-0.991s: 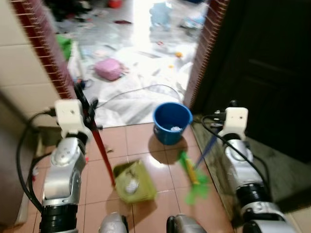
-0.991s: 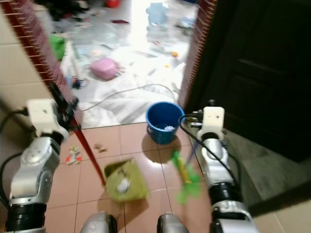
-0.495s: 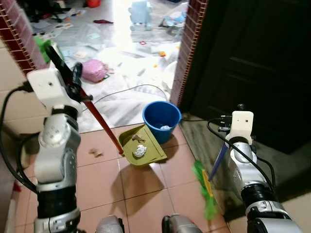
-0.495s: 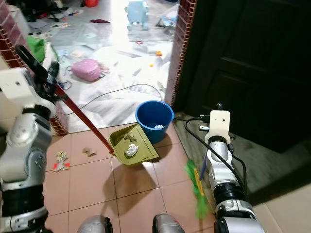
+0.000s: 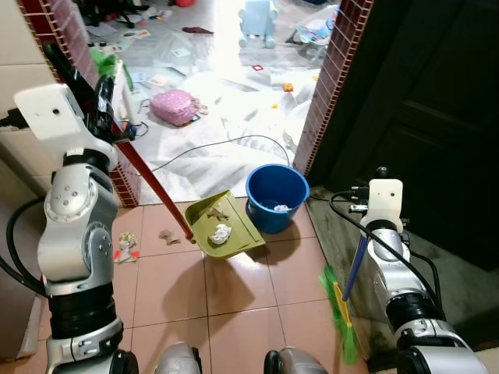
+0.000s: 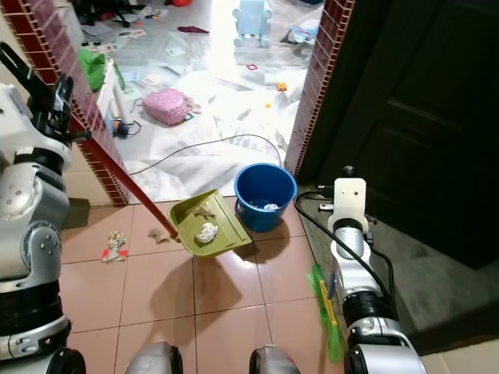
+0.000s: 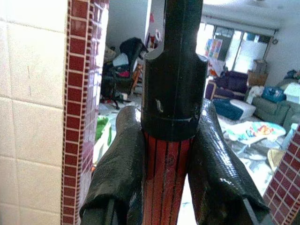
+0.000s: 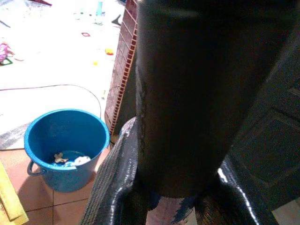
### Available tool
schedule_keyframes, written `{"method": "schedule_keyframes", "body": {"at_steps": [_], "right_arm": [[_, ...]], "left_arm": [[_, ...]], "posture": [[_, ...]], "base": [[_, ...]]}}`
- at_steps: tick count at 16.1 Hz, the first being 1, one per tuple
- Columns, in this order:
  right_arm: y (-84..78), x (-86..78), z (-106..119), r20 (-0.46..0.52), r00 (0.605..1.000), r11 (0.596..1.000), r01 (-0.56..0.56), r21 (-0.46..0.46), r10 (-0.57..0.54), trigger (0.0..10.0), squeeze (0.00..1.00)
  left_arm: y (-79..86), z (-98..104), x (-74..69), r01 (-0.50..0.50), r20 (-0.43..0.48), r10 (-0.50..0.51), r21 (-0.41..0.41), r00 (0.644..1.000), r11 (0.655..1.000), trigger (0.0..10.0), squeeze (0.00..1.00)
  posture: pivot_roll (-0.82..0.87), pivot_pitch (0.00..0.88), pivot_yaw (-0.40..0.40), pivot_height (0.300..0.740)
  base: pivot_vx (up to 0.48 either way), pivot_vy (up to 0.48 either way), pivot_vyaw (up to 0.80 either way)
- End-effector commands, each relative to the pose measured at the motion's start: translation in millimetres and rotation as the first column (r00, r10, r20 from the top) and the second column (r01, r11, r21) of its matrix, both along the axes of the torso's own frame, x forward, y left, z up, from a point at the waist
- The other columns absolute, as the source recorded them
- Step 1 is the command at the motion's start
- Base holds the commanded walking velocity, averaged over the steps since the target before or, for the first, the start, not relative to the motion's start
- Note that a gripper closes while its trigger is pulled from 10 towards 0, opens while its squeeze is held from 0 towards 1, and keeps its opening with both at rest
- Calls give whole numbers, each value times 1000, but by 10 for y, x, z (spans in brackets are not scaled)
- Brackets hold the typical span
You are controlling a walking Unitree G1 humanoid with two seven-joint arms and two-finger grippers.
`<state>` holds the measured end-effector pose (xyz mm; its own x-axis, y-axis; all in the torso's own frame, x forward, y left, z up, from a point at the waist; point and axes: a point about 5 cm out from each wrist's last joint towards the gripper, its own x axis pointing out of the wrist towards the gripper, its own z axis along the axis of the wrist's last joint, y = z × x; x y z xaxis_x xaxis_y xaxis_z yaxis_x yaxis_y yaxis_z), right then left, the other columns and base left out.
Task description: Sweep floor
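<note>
On our left, we hold the left gripper point(image 5: 100, 93) raised beside the red brick wall edge point(image 5: 58, 39), its black fingers point(image 7: 117, 173) clamped tight on the ribbed red handle point(image 7: 164, 183) of the olive-green plastic dustpan point(image 5: 222, 226). The handle slants down from the gripper to the pan, which hangs tilted above the terracotta floor tiles point(image 5: 234, 296), with a crumpled white paper wad point(image 5: 221, 232) and some brown scraps lying in it. Small bits of litter point(image 5: 125, 248) lie on the tiles below our left arm. Just beside the pan's far edge stands the round blue plastic bucket point(image 5: 276, 195), with white scraps at its bottom. On our right, the right gripper point(image 8: 173, 197) is closed around the dark top of the blue-handled broom point(image 5: 355, 265), whose green bristles point(image 5: 341, 315) reach down to the tiles by the dark wooden door point(image 5: 421, 101).
</note>
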<state>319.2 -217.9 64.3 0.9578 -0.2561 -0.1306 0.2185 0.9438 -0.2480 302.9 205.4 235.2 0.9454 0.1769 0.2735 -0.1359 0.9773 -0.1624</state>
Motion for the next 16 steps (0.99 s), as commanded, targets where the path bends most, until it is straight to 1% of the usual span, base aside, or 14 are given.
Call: {"method": "schedule_keyframes", "body": {"at_steps": [1,3,5,8,12,14,16], "right_arm": [[-88,-51,-89,-55,998,999,26,-37,-28,10000,0],[-85,-44,-92,-58,998,999,26,-36,-28,10000,0],[-99,-32,-78,-56,998,999,28,-39,-30,10000,0],[-105,-35,-85,-58,998,999,27,-40,-30,10000,0],[-70,-42,-102,-59,998,999,12,-39,-14,10000,0],[-71,-46,-106,-60,998,999,7,-38,-10,10000,0],[-77,-53,-114,-64,998,999,7,-39,-9,10000,0]], "left_arm": [[-34,313,-28,15,133,-15,1,991,1000,10000,0],[-57,355,-16,31,148,-30,-1,989,1000,10000,0],[-88,439,-10,39,183,-37,-8,982,999,10000,0],[-84,487,-7,38,201,-36,-7,979,999,10000,0],[-75,520,-3,31,216,-29,-5,976,1000,10000,0],[-49,525,1,-3,214,1,6,977,1000,10000,0],[11,560,-11,-53,232,46,25,972,998,10000,0]], "posture": [[-19,0,-17,740],[-19,0,-16,740],[-22,0,-14,740],[-22,0,-13,740],[-24,0,-10,740],[-26,0,-11,740],[-27,0,-11,740]], "base": [[386,0,0],[397,0,0],[471,0,-800],[472,0,-596],[456,0,0],[343,336,0],[300,373,0]]}}
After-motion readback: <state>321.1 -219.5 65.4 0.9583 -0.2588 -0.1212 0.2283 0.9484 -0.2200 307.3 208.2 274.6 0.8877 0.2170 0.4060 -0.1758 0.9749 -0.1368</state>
